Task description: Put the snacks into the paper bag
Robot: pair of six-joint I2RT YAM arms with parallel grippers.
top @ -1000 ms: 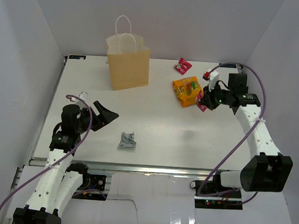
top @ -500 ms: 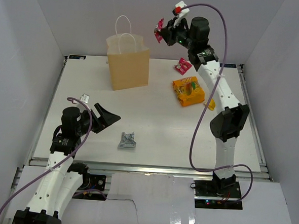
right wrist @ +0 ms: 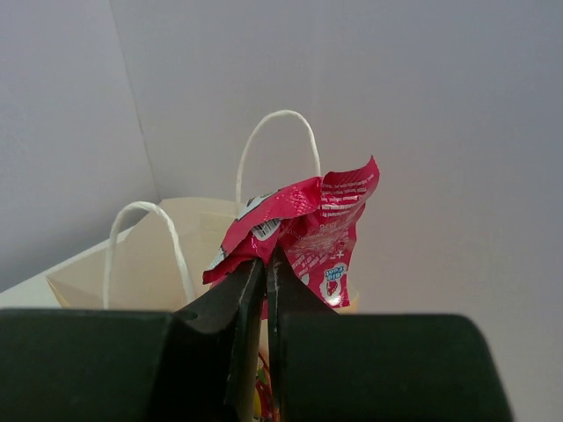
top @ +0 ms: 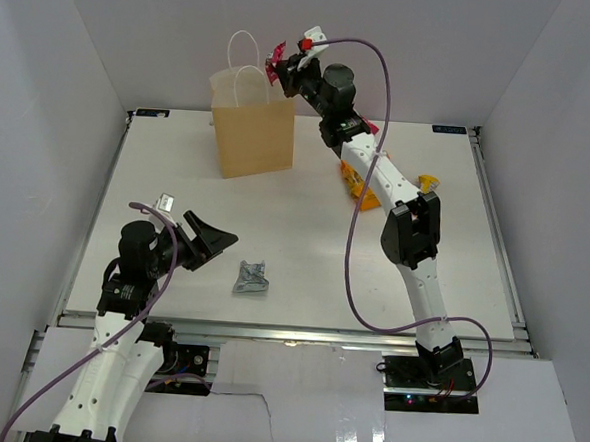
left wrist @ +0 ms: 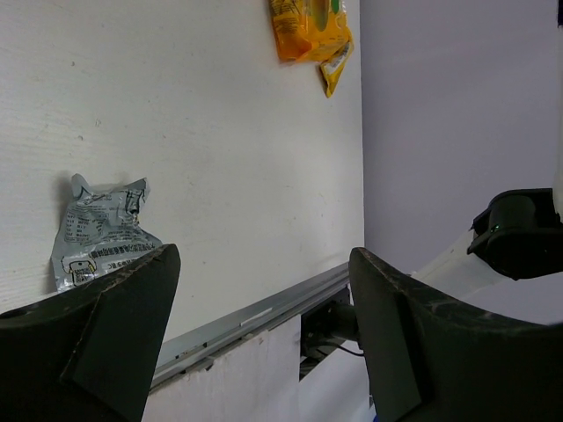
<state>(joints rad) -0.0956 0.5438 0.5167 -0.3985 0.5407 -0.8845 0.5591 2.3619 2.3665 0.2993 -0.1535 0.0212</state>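
Two arms work over a white bench [top: 304, 232]. Toward 11 o'clock on it, seen from above, stands the paper bag [top: 252, 138], upright, with its mouth open and its white cord handles up. The right arm stretches from its base at 5 o'clock up to the bag's top. The right fingers [top: 287, 68] are pinched narrow on a pink-red packet [right wrist: 308, 224], held in the air just above the bag's rim on its 3 o'clock side (the wrist view shows the open mouth right below). An orange-yellow bag [left wrist: 308, 31] lies flat around 2 o'clock, partly hidden under that arm, with a small yellow wrapper [top: 429, 179] near it at its 3 o'clock. The left fingers [top: 214, 231] hang spread wide, holding nothing, above the bench near 8 o'clock. A crumpled silver packet [top: 252, 278] lies just beside them, toward their 4 o'clock.
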